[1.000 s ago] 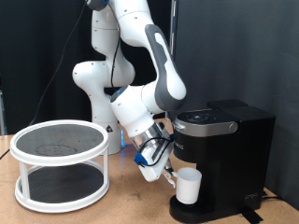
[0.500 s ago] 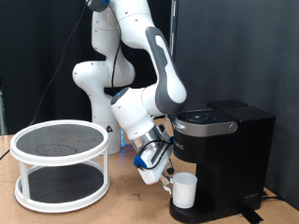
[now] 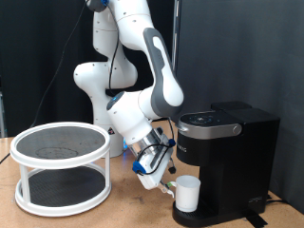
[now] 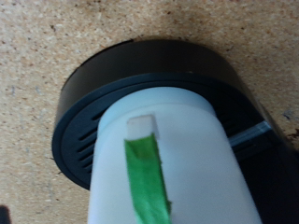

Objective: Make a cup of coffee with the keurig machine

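Observation:
The white cup (image 3: 187, 194) stands upright on the round drip base (image 3: 205, 218) of the black keurig machine (image 3: 233, 142), under its head. My gripper (image 3: 169, 182) is just to the exterior view's left of the cup, at the height of its handle, and looks open with nothing between the fingers. In the wrist view the cup (image 4: 187, 140) fills the frame, its handle marked with a green tape strip (image 4: 149, 177) that faces the camera. It sits on the black drip base (image 4: 103, 84). Only a dark fingertip shows in the wrist view, at the bottom left corner.
A white two-tier round rack (image 3: 60, 166) with dark mesh shelves stands at the exterior view's left on the wooden table (image 3: 123, 214). The arm's base (image 3: 95, 85) is behind, in front of a black curtain.
The cup came down a little onto the drip base and now stands still. My gripper has drawn back slightly towards the exterior view's left and down, away from the cup.

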